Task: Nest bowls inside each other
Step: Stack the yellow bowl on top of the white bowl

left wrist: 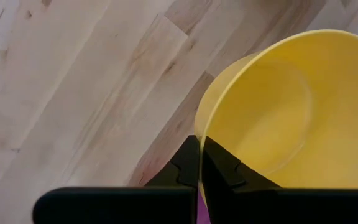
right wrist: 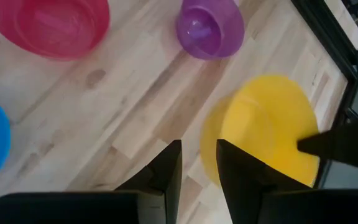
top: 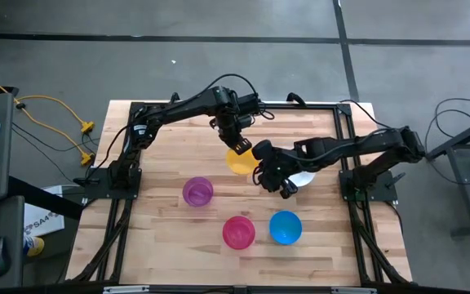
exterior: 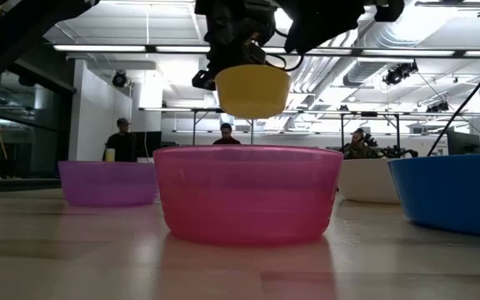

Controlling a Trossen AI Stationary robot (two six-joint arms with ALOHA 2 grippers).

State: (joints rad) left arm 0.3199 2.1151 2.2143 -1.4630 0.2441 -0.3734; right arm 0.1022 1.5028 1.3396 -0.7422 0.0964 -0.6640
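Note:
My left gripper (top: 237, 145) is shut on the yellow bowl (top: 240, 162), which hangs above the middle of the table (exterior: 252, 90). My right gripper (top: 274, 178) stands open just right of it, above the table, with nothing between its fingers (right wrist: 199, 168). The white bowl (top: 303, 178) rests on its base under the right arm. The purple bowl (top: 197, 191), the pink-red bowl (top: 238, 231) and the blue bowl (top: 285, 227) each stand apart on their bases nearer the table's near edge. My left gripper pinches the yellow bowl's rim (left wrist: 199, 134), one finger (left wrist: 190, 163) outside the wall and one finger (left wrist: 222, 167) inside. The fingers come from above, pointing steeply down. The bowl hangs below them, opening up, lifted clear of the table.
Black frame rails (top: 337, 122) run along the table's sides and far edge. Bare wood (top: 161, 237) lies at the near left. People sit in the room beyond the table (exterior: 226, 133).

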